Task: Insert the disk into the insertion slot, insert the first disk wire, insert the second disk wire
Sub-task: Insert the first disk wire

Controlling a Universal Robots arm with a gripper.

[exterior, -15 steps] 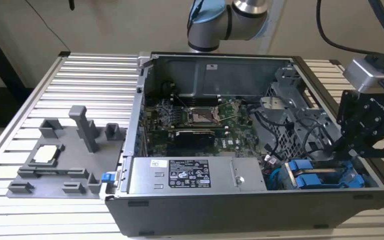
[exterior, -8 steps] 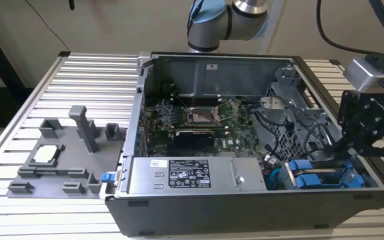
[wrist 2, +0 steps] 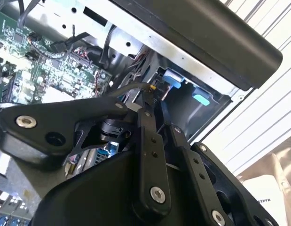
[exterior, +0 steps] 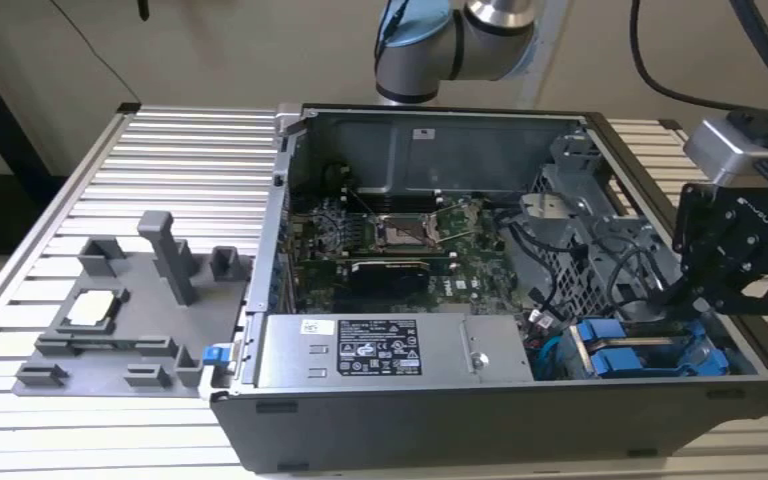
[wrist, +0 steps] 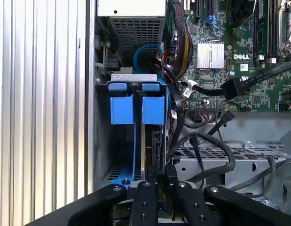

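Note:
The disk's blue carrier end (wrist: 153, 109) sits inside the insertion slot of the grey drive cage (wrist: 134, 77), beside another blue carrier end (wrist: 121, 109). In the exterior view both blue ends (exterior: 602, 333) lie at the case's near right corner. My gripper (exterior: 684, 298) hangs over the cage's rear. In both wrist views its fingers are pressed together on a thin black disk wire (wrist 2: 129, 87) with a small connector at the tip. The gripper (wrist: 157, 181) lines up with the disk's back edge. Whether the connector touches the disk is hidden behind the fingers (wrist 2: 146, 122).
The open computer case (exterior: 491, 420) lies on a ribbed aluminium table (exterior: 157, 150). A silver power-supply box (exterior: 377, 350) is beside the cage, with the motherboard (exterior: 398, 240) behind. Loose black cables (wrist: 216, 155) curl near the gripper. A grey fixture (exterior: 131, 320) stands at the exterior view's left.

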